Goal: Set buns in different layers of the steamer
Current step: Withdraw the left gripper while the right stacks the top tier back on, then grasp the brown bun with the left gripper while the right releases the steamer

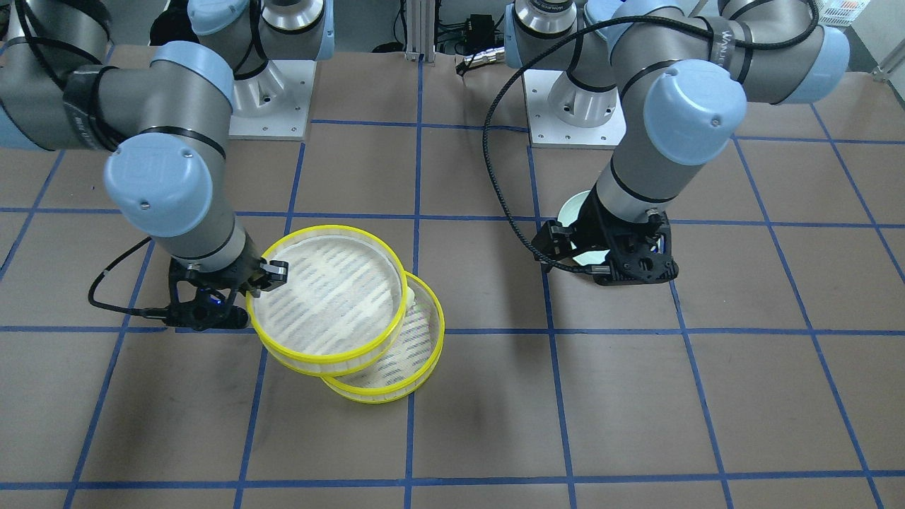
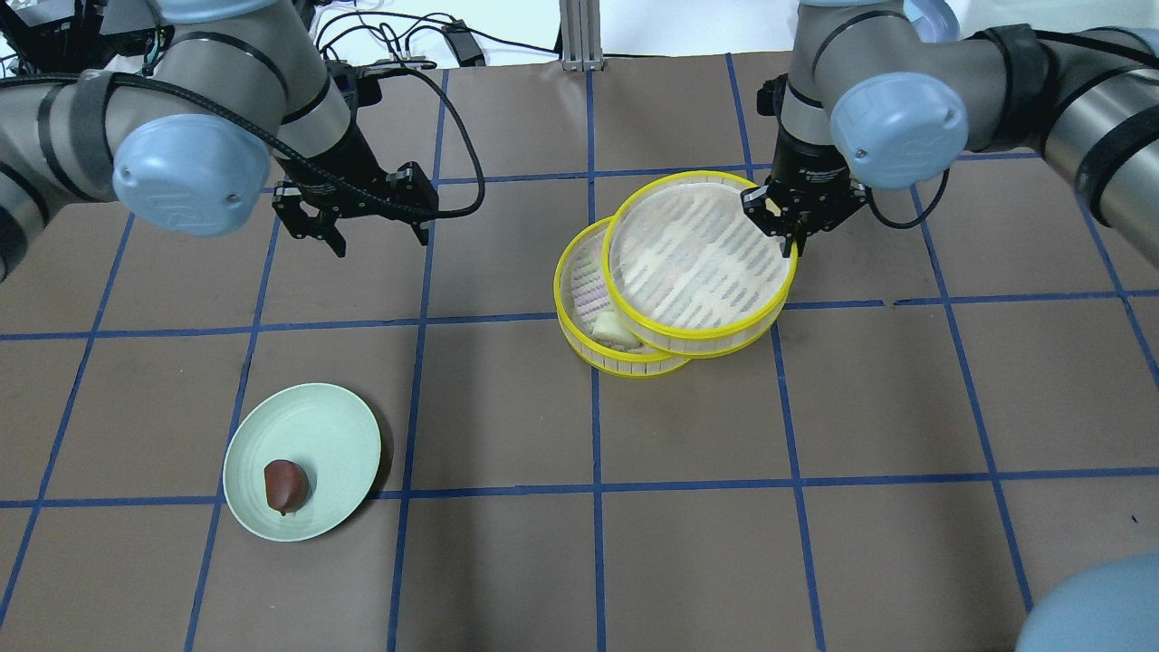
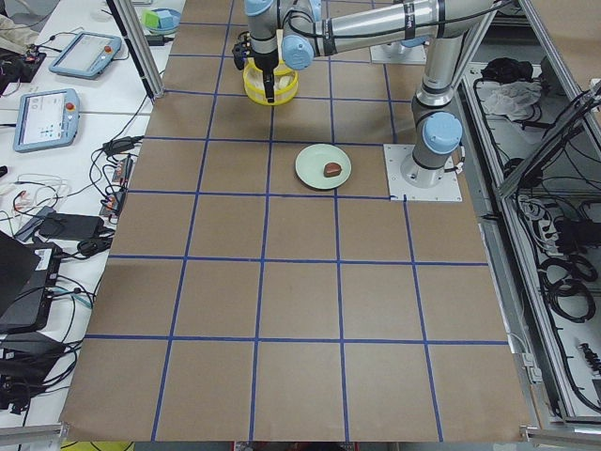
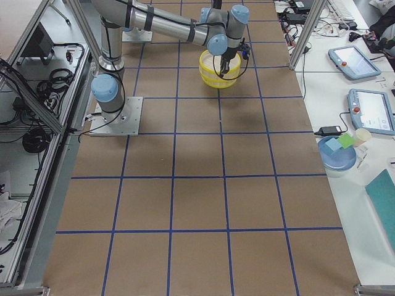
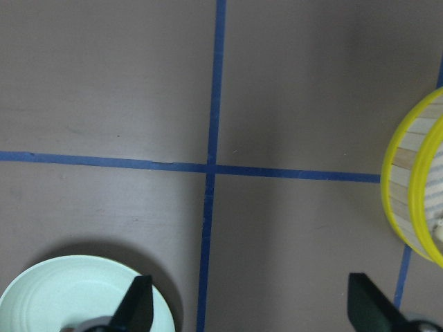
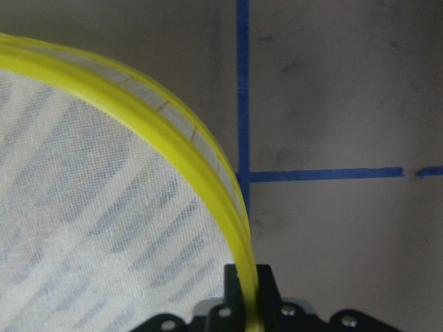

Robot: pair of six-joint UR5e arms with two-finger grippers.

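The steamer's upper tray (image 2: 697, 258), with a yellow rim and a mesh floor, is held in the air, off-centre above the lower tray (image 2: 579, 272). My right gripper (image 2: 786, 231) is shut on the upper tray's rim (image 6: 173, 131), one finger inside and one outside. The upper tray is empty. The cream bun (image 2: 611, 328) lies in the uncovered part of the lower tray. The brown bun (image 2: 285, 484) lies on the pale green plate (image 2: 335, 435). My left gripper (image 2: 382, 241) is open and empty, held above the table near the plate (image 5: 69, 297).
Brown table with blue tape grid lines. The two arm bases (image 1: 272, 99) stand at the robot's edge. The left arm's black cable (image 1: 495, 155) loops over the table. Tablets and cables lie on side benches (image 3: 47, 113).
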